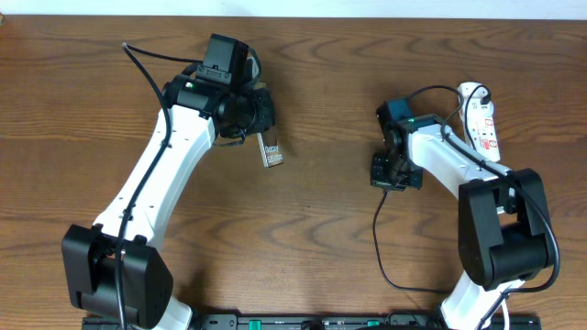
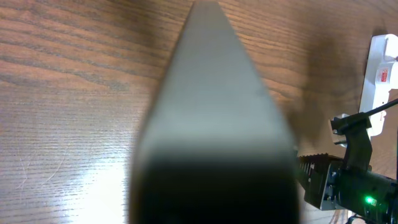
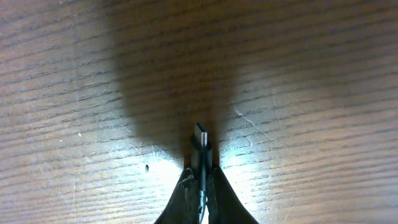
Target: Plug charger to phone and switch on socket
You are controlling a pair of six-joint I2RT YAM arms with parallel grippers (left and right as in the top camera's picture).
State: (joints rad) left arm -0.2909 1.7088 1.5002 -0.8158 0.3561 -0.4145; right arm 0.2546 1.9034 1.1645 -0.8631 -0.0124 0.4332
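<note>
In the overhead view my left gripper [image 1: 254,136] is shut on the phone [image 1: 271,154], a small bronze slab with white lettering held above the table. In the left wrist view the phone [image 2: 214,124] fills the middle as a blurred grey-brown wedge and hides my own fingers. My right gripper [image 1: 389,174] is to the right of the phone, apart from it. It is shut on the charger [image 3: 201,138], whose small black plug tip sticks out past the fingertips [image 3: 186,180] just over the wood. The black cable [image 1: 378,240] trails toward the front edge. The white socket [image 1: 482,115] lies at the far right.
Brown wooden table [image 1: 330,257]. The right arm's gripper [image 2: 351,180] with a green light shows at the lower right of the left wrist view, below the socket [image 2: 378,78]. A white cord [image 1: 468,88] leaves the socket's far end.
</note>
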